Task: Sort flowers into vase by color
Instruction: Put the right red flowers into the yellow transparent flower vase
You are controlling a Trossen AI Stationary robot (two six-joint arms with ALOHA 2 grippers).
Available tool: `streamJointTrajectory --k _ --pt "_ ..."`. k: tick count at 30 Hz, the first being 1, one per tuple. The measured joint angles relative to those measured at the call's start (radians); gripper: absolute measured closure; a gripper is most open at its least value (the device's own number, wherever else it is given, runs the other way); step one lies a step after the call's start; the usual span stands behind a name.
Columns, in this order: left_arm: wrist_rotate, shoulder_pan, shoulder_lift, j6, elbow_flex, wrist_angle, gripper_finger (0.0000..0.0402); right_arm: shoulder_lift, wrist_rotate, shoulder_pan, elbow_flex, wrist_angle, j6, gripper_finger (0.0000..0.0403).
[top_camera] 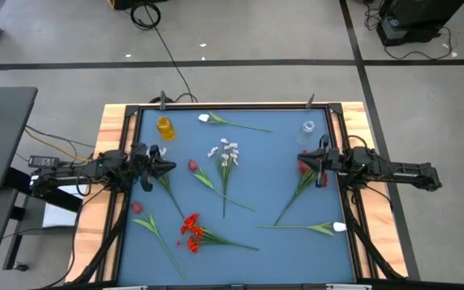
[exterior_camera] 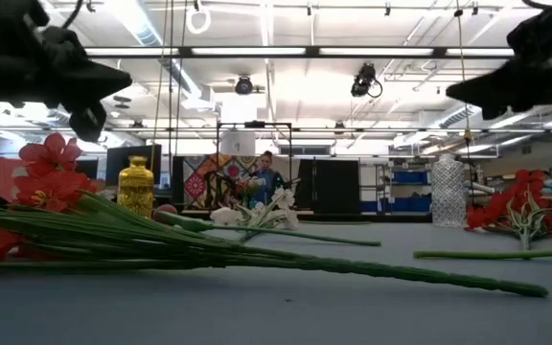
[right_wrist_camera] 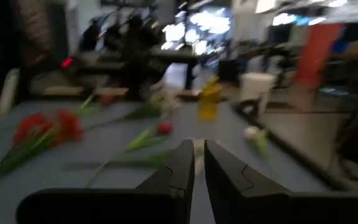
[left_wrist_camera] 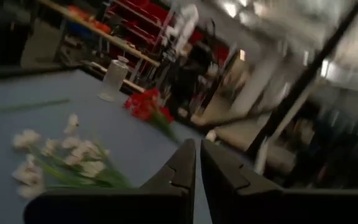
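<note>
Loose flowers lie flat on the blue table (top_camera: pixel 280 185): a white cluster (top_camera: pixel 225 153), a red bloom (top_camera: pixel 192 166), a pink one (top_camera: pixel 137 207), an orange-red bunch (top_camera: pixel 190 229), red blooms (top_camera: pixel 304 167), and single white ones at the far side (top_camera: pixel 205 118) and near right (top_camera: pixel 339 227). A yellow vase (top_camera: pixel 164 127) stands far left and a clear glass vase (top_camera: pixel 308 129) far right. My left gripper (top_camera: pixel 171 167) hovers level at the left edge, shut and holding nothing (left_wrist_camera: pixel 196 158). My right gripper (top_camera: pixel 300 158) hovers level at the right edge, almost shut with nothing in it (right_wrist_camera: pixel 197 158).
A black frame rail (top_camera: pixel 232 107) runs around the table, with wooden borders (top_camera: pixel 111 129) at both sides. In the low view the orange-red bunch's long stems (exterior_camera: pixel 257 251) stretch across the near table. The table's middle between the flowers is bare blue surface.
</note>
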Motion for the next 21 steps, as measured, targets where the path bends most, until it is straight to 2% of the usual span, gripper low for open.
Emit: streamJointTrajectory --k 3,5,8,13,17,21 --pt "-0.026 0.0 0.0 -0.203 0.0 0.043 0.037 0.0 -0.003 0.0 0.0 0.128 0.142 0.0355" --pt "-0.062 -0.001 0.0 -0.231 0.0 0.063 0.037 0.003 0.038 -0.001 0.0 0.209 0.186 0.0355" --pt "-0.13 0.0 0.0 -0.251 0.0 0.091 0.037 0.007 0.162 -0.006 0.0 0.297 0.251 0.0355" --pt "-0.146 0.0 0.0 -0.288 0.0 0.149 0.037 0.012 0.418 -0.006 0.0 0.407 0.47 0.0355" --pt "-0.163 0.0 0.0 -0.26 0.0 0.156 0.037 0.013 0.595 -0.007 0.0 0.397 0.45 0.0355" --pt "-0.174 0.0 0.001 -0.247 0.0 0.157 0.037 0.013 0.694 -0.008 0.0 0.398 0.506 0.0355"
